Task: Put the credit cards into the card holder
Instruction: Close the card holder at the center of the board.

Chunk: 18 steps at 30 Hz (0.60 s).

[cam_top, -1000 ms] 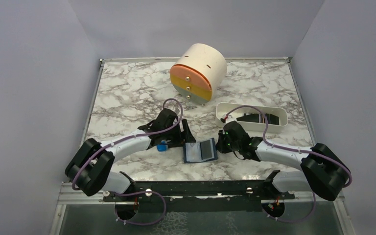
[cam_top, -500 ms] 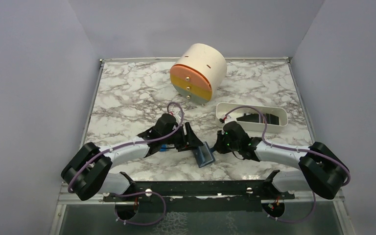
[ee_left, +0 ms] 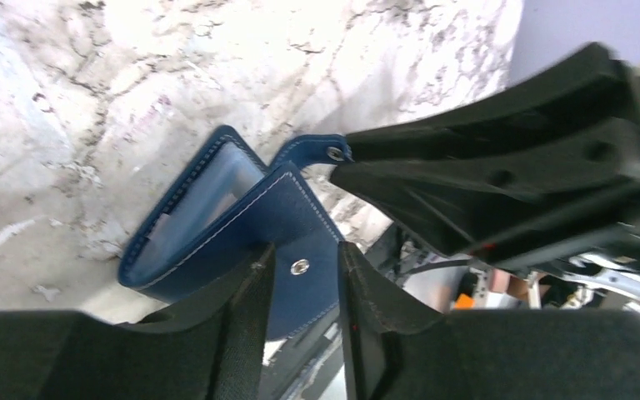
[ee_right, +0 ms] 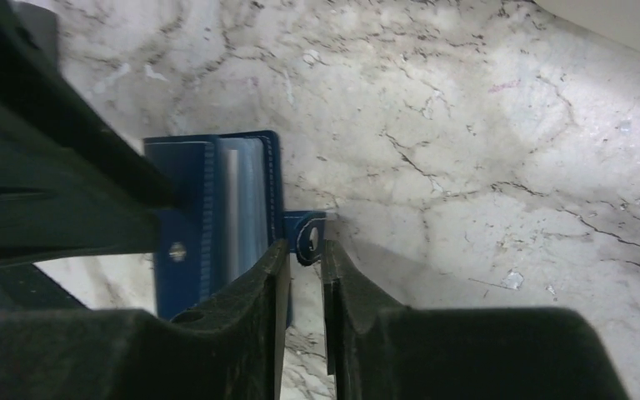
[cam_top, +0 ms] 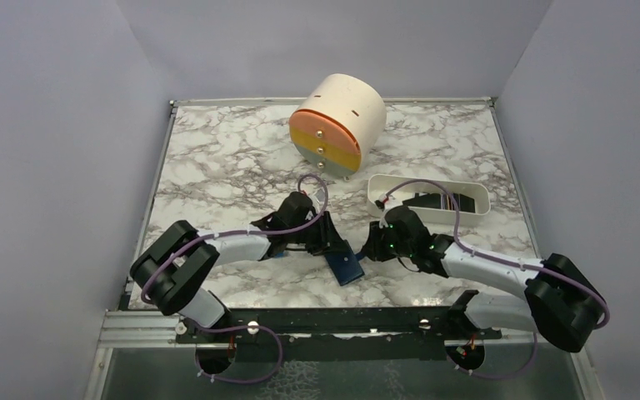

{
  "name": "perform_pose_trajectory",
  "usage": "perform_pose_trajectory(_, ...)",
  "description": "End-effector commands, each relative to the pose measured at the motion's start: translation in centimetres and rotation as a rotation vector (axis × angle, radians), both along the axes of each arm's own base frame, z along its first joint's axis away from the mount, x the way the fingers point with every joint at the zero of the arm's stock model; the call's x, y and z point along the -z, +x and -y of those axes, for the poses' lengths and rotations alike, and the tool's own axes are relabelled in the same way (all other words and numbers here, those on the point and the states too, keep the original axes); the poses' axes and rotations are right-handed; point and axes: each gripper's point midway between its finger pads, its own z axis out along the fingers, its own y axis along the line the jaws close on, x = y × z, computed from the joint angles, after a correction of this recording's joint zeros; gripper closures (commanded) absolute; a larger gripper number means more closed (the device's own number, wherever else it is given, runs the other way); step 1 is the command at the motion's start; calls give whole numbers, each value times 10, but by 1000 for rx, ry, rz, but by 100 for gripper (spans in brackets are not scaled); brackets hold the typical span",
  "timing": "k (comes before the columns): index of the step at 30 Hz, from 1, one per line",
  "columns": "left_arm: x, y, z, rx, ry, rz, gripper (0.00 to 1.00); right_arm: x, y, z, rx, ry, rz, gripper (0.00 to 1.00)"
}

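The card holder (cam_top: 347, 267) folded; left gripper (ee_left: 302, 257) straddles it, grip unclear; right gripper (ee_right: 304, 244) narrow around tab (ee_left: 312, 152).

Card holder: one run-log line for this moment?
card holder folded nearly shut | left hand straddling it | right hand around snap tab

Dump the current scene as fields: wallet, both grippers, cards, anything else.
wallet: navy, nearly folded shut, between the grippers
left gripper: jaws apart, astride the wallet's studded cover
right gripper: fingers flank the snap tab; grip unclear
cards: none visible
tray: white, behind the right arm, dark items inside
drawer unit: round, at the back
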Motion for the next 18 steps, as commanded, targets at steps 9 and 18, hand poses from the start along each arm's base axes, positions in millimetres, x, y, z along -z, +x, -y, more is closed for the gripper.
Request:
perform_pose_trajectory(9, 31, 4, 0, 45, 81, 38, 80, -40, -6, -15, -50, 115, 37, 71)
perform_pose_trajectory(18, 48, 6, -5, 61, 141, 49, 81, -35, -5, -22, -82, 123, 31, 64)
